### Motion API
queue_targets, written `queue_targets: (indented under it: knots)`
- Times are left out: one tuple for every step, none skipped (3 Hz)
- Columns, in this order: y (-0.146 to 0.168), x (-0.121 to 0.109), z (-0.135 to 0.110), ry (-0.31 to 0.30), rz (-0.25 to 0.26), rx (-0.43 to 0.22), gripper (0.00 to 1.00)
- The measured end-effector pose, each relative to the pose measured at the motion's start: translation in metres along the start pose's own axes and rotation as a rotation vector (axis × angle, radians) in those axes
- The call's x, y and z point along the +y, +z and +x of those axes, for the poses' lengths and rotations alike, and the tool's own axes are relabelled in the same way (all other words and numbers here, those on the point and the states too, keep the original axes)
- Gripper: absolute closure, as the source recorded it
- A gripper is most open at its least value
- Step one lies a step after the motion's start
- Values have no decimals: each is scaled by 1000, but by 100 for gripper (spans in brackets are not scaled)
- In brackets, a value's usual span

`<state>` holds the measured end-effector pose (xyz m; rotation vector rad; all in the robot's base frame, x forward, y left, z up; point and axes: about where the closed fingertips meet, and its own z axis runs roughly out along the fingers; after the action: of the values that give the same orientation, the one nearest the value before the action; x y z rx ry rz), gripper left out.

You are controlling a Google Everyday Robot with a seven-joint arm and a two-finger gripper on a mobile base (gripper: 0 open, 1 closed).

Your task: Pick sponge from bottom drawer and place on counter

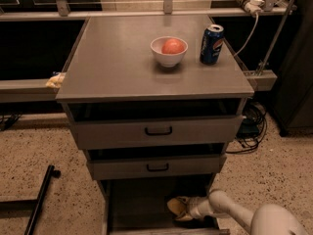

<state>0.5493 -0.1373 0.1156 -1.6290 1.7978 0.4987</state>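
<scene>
The bottom drawer is pulled open at the foot of the cabinet, a grey tray with a flat floor. The yellow sponge lies at its right side. My gripper reaches in from the lower right, low inside the drawer. Its pale fingers sit above and below the sponge and are closing on it. The counter is the broad grey top of the cabinet, above the two shut drawer fronts.
A white bowl holding a reddish fruit and a blue soda can stand on the counter's far right. A yellowish cloth wad lies on the left rail. A black bar lies on the floor at left. Cables hang at right.
</scene>
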Motion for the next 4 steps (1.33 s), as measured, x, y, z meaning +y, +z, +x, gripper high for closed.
queue_targets:
  knots:
    - [-15, -1, -9, 12, 16, 13, 93]
    - [-34, 1, -17, 32, 12, 30, 100]
    - [-89, -2, -35, 65, 12, 84, 100]
    - [-148, -6, -63, 94, 36, 146, 100]
